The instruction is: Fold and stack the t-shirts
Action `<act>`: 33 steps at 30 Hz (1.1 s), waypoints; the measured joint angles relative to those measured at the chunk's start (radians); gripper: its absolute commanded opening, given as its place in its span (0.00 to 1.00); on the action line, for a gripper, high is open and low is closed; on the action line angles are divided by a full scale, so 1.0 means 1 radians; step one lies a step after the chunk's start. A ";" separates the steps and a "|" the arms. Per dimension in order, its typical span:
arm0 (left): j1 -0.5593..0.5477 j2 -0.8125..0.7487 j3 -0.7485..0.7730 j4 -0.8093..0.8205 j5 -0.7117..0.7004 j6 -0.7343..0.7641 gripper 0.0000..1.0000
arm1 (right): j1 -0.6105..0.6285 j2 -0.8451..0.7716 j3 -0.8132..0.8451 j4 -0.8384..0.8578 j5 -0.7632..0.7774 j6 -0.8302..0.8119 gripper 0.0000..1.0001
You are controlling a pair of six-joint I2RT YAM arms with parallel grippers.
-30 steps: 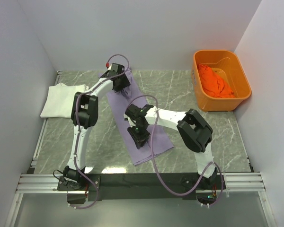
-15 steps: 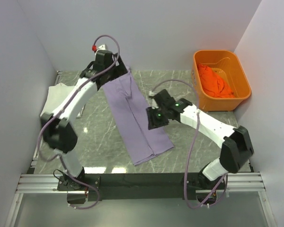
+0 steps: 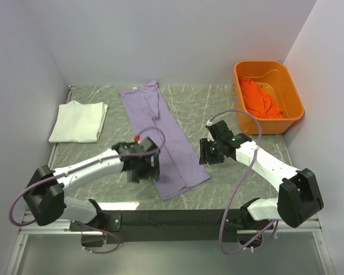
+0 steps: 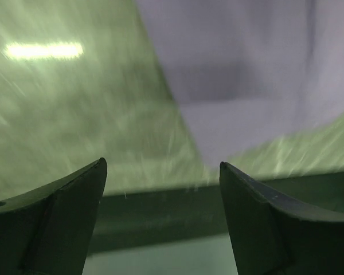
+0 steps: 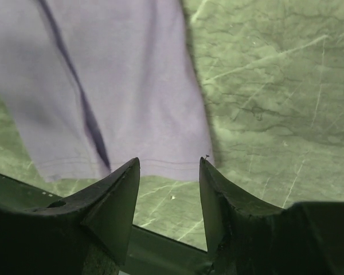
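Note:
The lavender t-shirt [image 3: 163,137] lies as a long folded strip running from the far middle of the table toward the near edge. The white t-shirt [image 3: 78,121] lies folded at the far left. The orange t-shirt [image 3: 260,98] is bunched inside the orange tub [image 3: 294,91]. My left gripper [image 3: 143,173] hovers at the strip's near left edge, open and empty [image 4: 160,163], with lavender cloth [image 4: 241,74] ahead. My right gripper [image 3: 206,156] hangs just off the strip's right edge, open [image 5: 169,161], above the hem [image 5: 126,91], holding nothing.
Grey side walls stand at the left and right of the marble table [image 3: 235,183]. The tub sits in the far right corner. A metal rail [image 3: 172,217] runs along the near edge by the arm bases.
The left arm has swung from the shirt's far end back to its near left edge, leaving the cloth lying flat. The right arm has moved right, off the shirt. Both jaws have widened.

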 measured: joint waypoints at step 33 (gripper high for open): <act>0.232 0.261 0.185 0.055 -0.004 -0.047 0.73 | -0.006 0.175 -0.011 0.095 -0.066 -0.025 0.47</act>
